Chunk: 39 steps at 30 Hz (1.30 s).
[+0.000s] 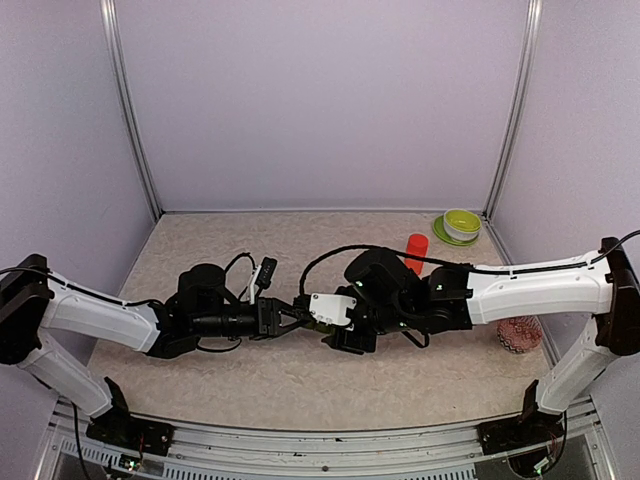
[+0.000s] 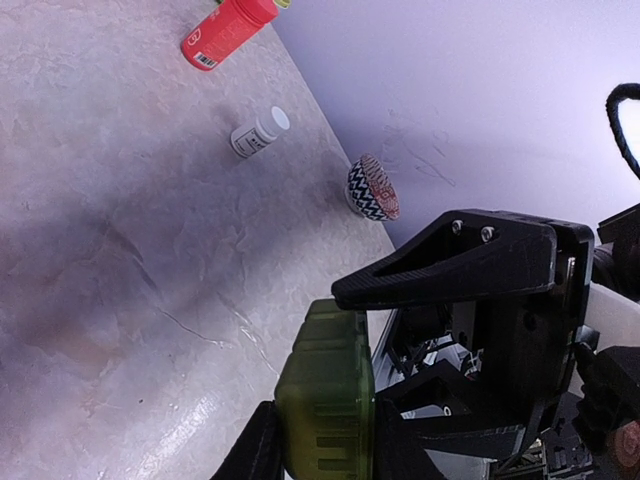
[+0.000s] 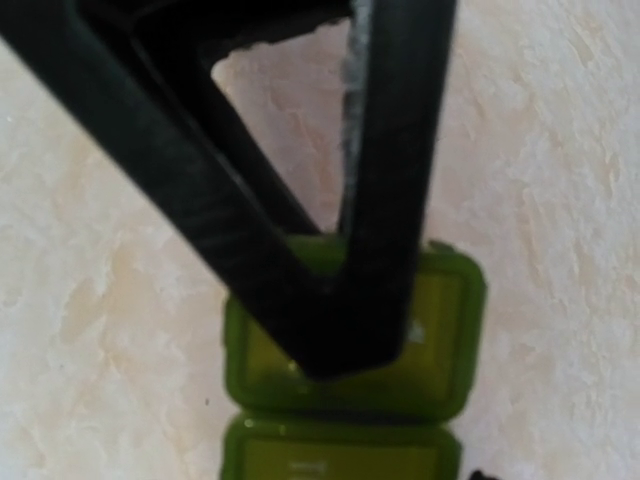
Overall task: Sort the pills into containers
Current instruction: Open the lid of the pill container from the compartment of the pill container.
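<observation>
The containers (image 2: 325,400), a dark-green strip of joined lidded boxes, are held off the table with my left gripper (image 2: 325,425) shut on the near end. In the right wrist view the lids (image 3: 440,330) face the camera and look closed. My right gripper (image 1: 318,312) meets the strip from the right with its jaws apart. One black finger (image 3: 350,330) lies on the end box's lid, and in the left wrist view that finger (image 2: 450,265) touches the strip's far end. In the top view the strip is hidden between the two grippers. No pills are in view.
A red-orange bottle (image 1: 416,250) stands behind the right arm. A tiny clear bottle with a white cap (image 2: 258,132) lies on the table. A zigzag-patterned bowl sits at the right wall. Green dishes (image 1: 460,225) are stacked in the back right corner.
</observation>
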Available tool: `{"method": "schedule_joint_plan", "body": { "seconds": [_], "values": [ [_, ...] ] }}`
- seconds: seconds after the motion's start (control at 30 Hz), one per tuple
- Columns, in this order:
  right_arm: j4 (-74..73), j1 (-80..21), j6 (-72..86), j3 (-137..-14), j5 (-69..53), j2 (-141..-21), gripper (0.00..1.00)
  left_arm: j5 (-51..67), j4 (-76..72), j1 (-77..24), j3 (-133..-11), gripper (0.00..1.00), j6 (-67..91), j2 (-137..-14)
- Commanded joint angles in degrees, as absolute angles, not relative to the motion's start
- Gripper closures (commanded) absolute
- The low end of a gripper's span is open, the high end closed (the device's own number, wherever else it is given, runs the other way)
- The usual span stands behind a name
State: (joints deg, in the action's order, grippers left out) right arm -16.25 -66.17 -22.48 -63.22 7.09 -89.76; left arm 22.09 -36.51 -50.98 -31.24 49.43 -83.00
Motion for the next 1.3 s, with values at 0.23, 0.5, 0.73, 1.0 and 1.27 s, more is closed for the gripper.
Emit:
{"method": "schedule_joint_plan", "body": {
  "seconds": [0.23, 0.5, 0.73, 1.0, 1.27],
  "values": [
    [-12.4, -65.8, -24.6, -62.1, 11.3, -91.5, 0.44, 23.2, -38.0, -51.3, -31.7, 0.73, 49.1, -81.8],
    [-12.4, -65.8, -25.4, -61.4, 12.7, -91.7, 0.41, 23.0, -37.7, -51.3, -31.7, 0.73, 49.0, -81.3],
    [-11.3, -65.9, -25.8, -61.1, 12.4, -91.5, 0.48, 22.9, -37.8, -51.3, -31.7, 0.72, 49.1, -81.4],
    [-9.2, -66.7, -26.1, -60.8, 12.2, -90.6, 0.40, 22.9, -38.2, -51.3, -31.5, 0.72, 49.6, -81.8],
    [-9.1, -67.3, -26.8, -60.3, 12.6, -90.4, 0.55, 23.0, -38.6, -51.3, -31.6, 0.72, 49.7, -82.1]
  ]
}}
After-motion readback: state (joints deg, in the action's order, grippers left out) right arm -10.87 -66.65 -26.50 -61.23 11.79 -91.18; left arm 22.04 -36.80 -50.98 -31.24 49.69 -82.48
